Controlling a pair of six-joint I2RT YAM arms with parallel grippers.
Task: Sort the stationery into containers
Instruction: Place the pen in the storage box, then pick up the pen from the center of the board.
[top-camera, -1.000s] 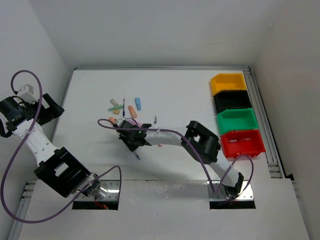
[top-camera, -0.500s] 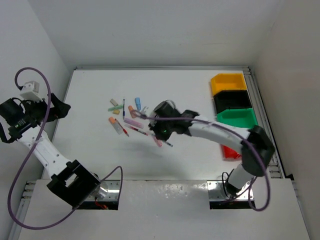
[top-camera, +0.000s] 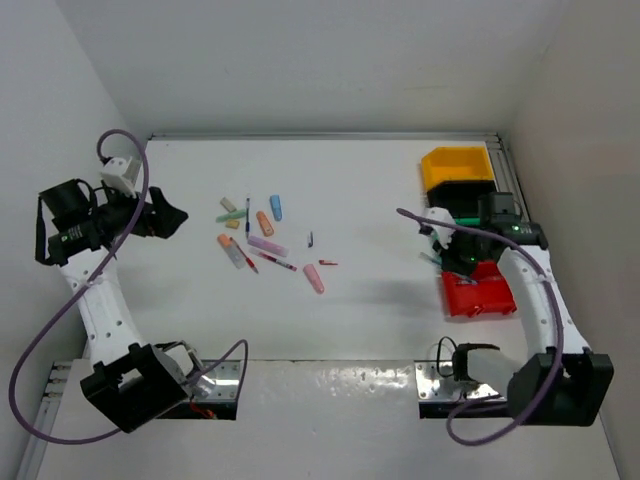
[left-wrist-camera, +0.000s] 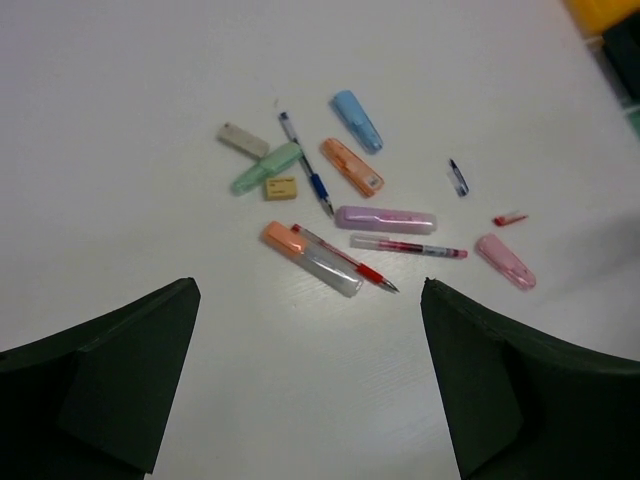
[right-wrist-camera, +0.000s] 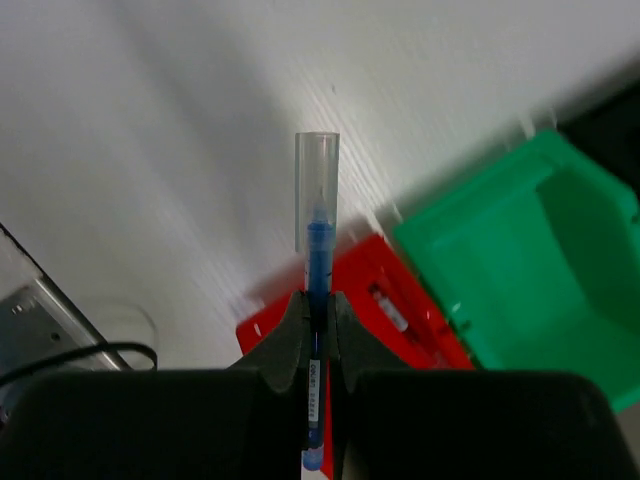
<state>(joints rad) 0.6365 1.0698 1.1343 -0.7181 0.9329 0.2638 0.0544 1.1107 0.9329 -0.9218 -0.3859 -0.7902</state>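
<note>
The stationery (top-camera: 262, 238) lies scattered left of the table's middle: a blue marker (left-wrist-camera: 357, 120), an orange one (left-wrist-camera: 352, 166), a lilac one (left-wrist-camera: 385, 218), a pink one (left-wrist-camera: 505, 261), a green one (left-wrist-camera: 265, 168), red pens (left-wrist-camera: 408, 245) and a blue pen (left-wrist-camera: 306, 177). My left gripper (left-wrist-camera: 308, 292) hovers open, above and short of them. My right gripper (right-wrist-camera: 317, 300) is shut on a capped blue pen (right-wrist-camera: 317, 235) held over the near corner of the red container (right-wrist-camera: 405, 295), which holds a pen. Yellow (top-camera: 457, 165), black (top-camera: 462, 195) and green (right-wrist-camera: 530, 240) containers line up beyond it.
A metal rail (top-camera: 525, 225) runs along the table's right edge behind the containers. White walls close in the left, back and right sides. A small dark pen cap (top-camera: 310, 240) and a red cap (top-camera: 328, 262) lie apart from the pile.
My right arm swung from the pile across to the right with the blue pen, ending above the red container. My left arm turned inward toward the pile, its gripper still open.
</note>
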